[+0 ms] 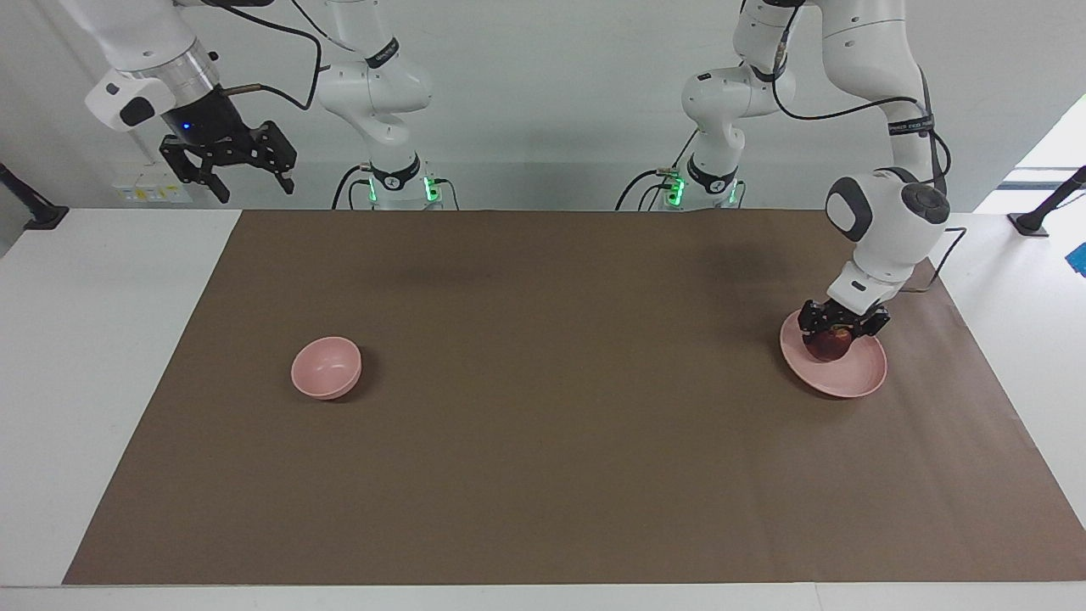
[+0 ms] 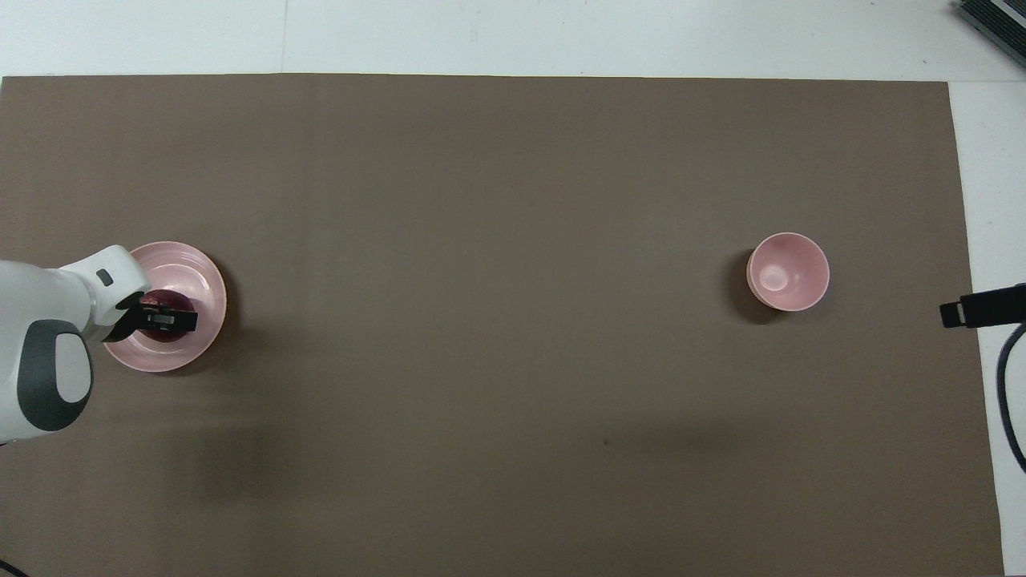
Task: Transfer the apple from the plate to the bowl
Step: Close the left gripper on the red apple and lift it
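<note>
Brown paper point(image 1: 543, 424) covers the table. At my left arm's end, my left claw point(image 1: 842, 333) straddles the apple point(image 1: 830, 344) on the plate point(image 1: 853, 378); whether it grips, I cannot tell. My right claw point(image 1: 242, 174) waits spread wide, high over its corner; the bowl point(image 1: 327, 367) sits toward that end.

- Your facing view looks from high across the table toward the arm bases at the frame's top, set well back.
- Your overhead view looks steeply down from above the robots' end.
- Both share the brown mat point(image 1: 543, 399) point(image 2: 497, 320), turned half round.

Apple point(image 1: 832, 343) on plate point(image 1: 857, 378), left arm's end; bowl point(image 1: 327, 367) right arm's end.
</note>
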Motion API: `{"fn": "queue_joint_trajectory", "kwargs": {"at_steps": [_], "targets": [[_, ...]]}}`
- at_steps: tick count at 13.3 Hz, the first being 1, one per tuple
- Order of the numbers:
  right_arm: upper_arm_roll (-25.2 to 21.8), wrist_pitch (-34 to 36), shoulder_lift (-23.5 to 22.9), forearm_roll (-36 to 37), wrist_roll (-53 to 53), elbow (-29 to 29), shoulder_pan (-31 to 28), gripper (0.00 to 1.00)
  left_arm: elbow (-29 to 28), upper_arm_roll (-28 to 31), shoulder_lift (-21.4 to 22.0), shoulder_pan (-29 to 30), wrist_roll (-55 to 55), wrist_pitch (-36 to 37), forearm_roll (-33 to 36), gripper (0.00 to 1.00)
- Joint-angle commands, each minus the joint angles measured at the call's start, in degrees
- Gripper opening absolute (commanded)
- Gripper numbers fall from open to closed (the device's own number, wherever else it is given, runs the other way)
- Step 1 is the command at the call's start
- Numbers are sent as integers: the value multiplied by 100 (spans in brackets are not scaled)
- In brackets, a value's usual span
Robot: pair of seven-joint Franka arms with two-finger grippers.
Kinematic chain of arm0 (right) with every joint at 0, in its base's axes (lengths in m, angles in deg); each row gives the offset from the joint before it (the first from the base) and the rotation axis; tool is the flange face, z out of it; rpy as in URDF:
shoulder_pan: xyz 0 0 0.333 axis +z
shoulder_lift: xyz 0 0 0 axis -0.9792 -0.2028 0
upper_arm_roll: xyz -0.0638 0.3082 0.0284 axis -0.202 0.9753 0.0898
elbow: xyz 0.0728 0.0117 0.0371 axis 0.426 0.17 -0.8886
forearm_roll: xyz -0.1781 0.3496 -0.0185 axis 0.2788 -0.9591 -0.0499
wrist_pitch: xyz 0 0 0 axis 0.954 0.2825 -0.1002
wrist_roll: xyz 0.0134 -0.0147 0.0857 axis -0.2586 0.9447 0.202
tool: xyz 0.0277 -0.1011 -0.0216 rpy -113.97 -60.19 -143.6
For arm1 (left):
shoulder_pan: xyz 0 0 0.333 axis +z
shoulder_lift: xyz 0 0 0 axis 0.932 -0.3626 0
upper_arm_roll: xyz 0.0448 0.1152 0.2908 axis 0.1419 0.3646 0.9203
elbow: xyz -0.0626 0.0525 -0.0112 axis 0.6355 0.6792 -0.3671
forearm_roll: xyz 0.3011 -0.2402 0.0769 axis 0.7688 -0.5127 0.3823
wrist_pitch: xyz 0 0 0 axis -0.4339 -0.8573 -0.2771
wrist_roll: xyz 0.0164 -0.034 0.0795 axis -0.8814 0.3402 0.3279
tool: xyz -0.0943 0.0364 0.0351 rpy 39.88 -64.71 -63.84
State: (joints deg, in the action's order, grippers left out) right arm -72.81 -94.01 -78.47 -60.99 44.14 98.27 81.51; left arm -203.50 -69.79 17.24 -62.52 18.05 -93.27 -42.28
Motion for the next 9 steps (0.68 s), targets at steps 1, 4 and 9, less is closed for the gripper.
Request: {"fn": "queue_joint_trajectory", "kwargs": {"at_steps": [1, 4, 9], "targets": [[25, -44, 153, -136, 141, 178, -84, 100, 754, 30, -228, -138, 30, 1829, 430, 0], [25, -44, 153, -136, 141, 178, -84, 100, 1731, 12, -561, -375, 21, 3598, 424, 0], [25, -44, 153, -136, 141, 178, -84, 100, 3217, -6, -1177, -718, -426, 5736, 134, 0]]}}
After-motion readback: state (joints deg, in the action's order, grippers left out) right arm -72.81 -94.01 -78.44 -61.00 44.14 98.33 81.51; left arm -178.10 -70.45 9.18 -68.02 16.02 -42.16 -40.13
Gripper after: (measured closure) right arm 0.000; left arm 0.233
